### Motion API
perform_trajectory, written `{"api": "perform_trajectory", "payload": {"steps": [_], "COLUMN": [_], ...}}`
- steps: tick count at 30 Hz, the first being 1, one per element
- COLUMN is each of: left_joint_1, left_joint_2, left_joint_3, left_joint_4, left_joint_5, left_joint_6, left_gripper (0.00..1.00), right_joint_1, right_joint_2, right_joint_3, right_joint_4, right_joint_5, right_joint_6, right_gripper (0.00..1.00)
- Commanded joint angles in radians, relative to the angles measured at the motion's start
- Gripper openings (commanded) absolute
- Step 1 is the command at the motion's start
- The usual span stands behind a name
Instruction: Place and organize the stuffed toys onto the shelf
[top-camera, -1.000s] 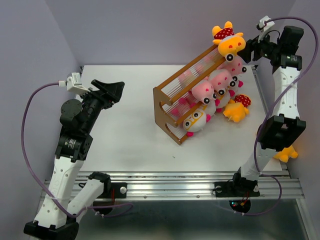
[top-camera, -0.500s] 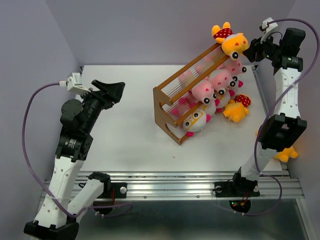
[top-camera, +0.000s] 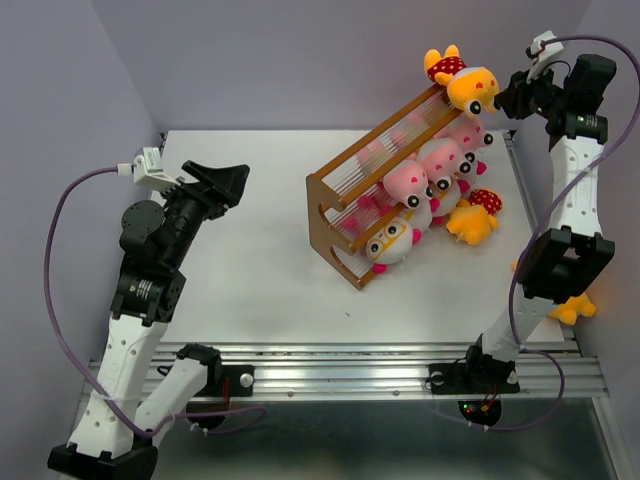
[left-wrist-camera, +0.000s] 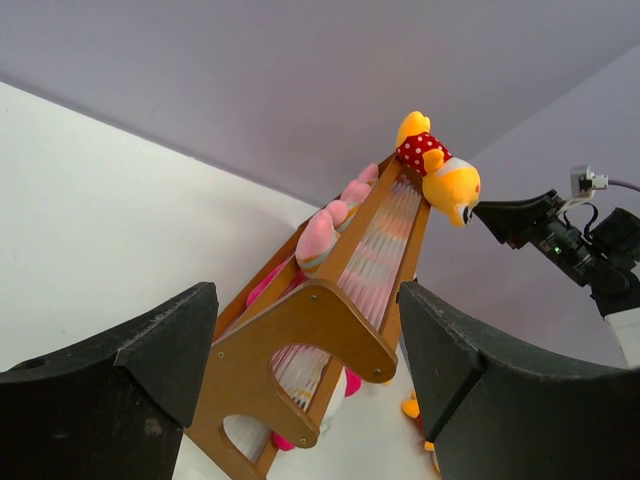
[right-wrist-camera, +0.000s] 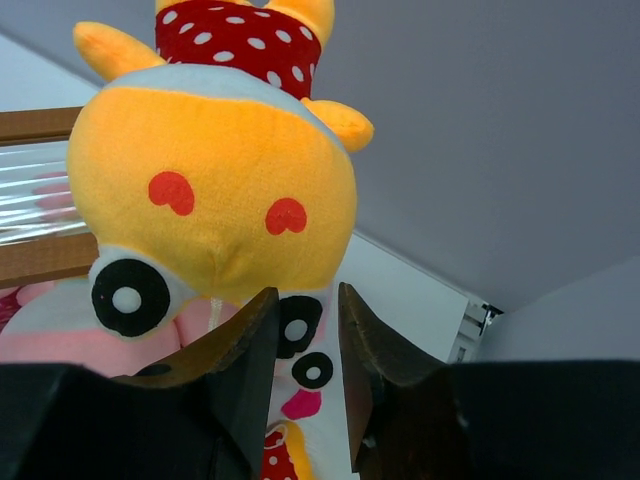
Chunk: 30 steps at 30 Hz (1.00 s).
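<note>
Backing off over the last second, the right tool (top-camera: 501, 100), jaws narrowed but apart and empty, leaves the yellow-orange plush (top-camera: 463, 82) perched at the top end of the shelf (top-camera: 370, 141), where we judge its overhanging head could topple it; the left tool (top-camera: 232, 182) gapes, empty.

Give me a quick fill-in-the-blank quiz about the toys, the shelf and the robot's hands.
1. The polka-dot yellow toy lies on the ____ edge of the shelf.
2. The left hand is ____ and empty.
3. The right hand points at that toy's ____.
Missing: top; open; face.
</note>
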Motion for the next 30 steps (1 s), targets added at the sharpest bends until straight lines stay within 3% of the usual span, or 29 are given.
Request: {"api": "perform_trajectory", "payload": {"steps": [1,14,20,30], "left_joint_1": [0.006,0.006,0.006,0.006], "left_joint_2": [-0.02,-0.024,-0.027,-0.006], "left_joint_3": [-0.014,-0.012,-0.014,0.076], "left_joint_4": [0.059,0.059,0.059,-0.048], "left_joint_5": [0.005,0.007,0.01,-0.024], "left_joint_6": [0.001,0.0,0.006,0.196], "left_gripper": [0.83,0.84,0.84,0.85], "right_joint_1": [-0.015,-0.024,-0.024,-0.073], "right_joint_2": [-0.036,-0.053,-0.09,-0.251], "right_joint_3": [-0.004,-0.001,-0.009,-0.131], "right_joint_4": [0.074,0.087,0.088,0.008], "right_joint_5": [0.025,0.013,0.006,0.025], "right_joint_6": [0.016,0.045,0.059,0.151], "right_gripper": [0.35,0.36,0.42,0.52]}}
